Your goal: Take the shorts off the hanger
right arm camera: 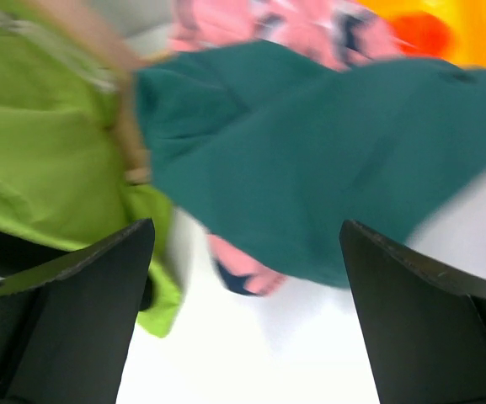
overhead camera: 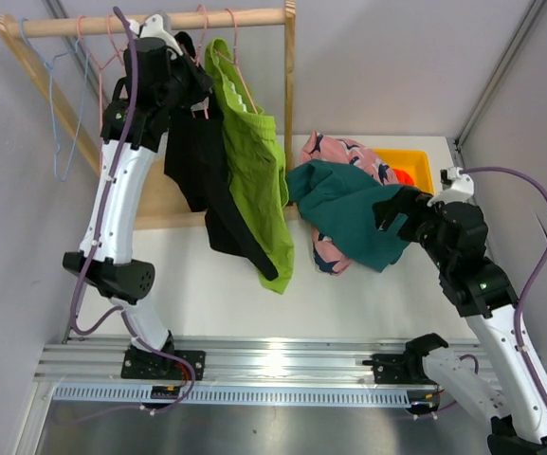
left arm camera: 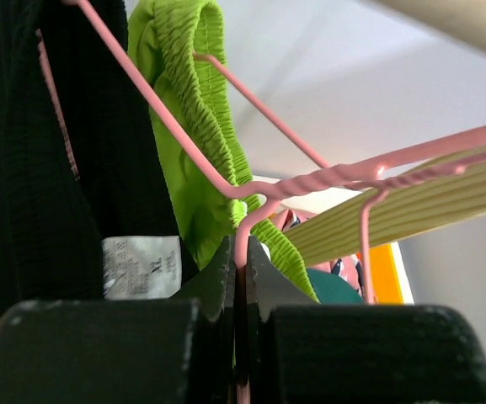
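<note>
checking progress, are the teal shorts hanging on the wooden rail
No, the teal shorts lie in a heap on the table, partly over the pink shorts, not on any hanger.

The lime green shorts hang long and limp, their ribbed waistband over a pink hanger. The black shorts hang touching them at 9 o'clock and show a white label. At 3 o'clock the teal shorts lie crumpled on the pink shorts with navy splotches. Only a small part of the orange shorts shows, further at 3 o'clock.
</note>
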`<action>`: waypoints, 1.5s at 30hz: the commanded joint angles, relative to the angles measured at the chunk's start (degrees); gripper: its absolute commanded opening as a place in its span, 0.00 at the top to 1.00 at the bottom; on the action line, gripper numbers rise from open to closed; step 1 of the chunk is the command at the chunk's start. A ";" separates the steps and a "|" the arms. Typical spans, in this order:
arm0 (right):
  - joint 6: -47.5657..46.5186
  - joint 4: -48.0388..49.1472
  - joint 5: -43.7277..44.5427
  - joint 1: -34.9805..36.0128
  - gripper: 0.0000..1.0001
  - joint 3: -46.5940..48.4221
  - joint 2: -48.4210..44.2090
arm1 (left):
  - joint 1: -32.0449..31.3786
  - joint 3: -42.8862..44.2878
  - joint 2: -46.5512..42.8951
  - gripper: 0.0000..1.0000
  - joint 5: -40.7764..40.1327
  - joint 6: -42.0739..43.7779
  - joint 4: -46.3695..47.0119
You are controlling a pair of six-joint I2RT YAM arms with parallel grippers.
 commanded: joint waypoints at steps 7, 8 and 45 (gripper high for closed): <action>-7.07 12.81 -11.34 23.17 0.01 19.61 9.91 | -0.42 5.11 -11.26 1.00 -0.02 1.25 -1.20; -8.31 12.81 -5.75 27.03 0.01 23.72 13.58 | -0.42 4.33 -11.62 1.00 -0.02 1.33 -1.29; -8.16 34.86 16.94 57.73 1.00 29.42 49.60 | 0.63 -5.62 -21.38 1.00 1.83 1.77 0.90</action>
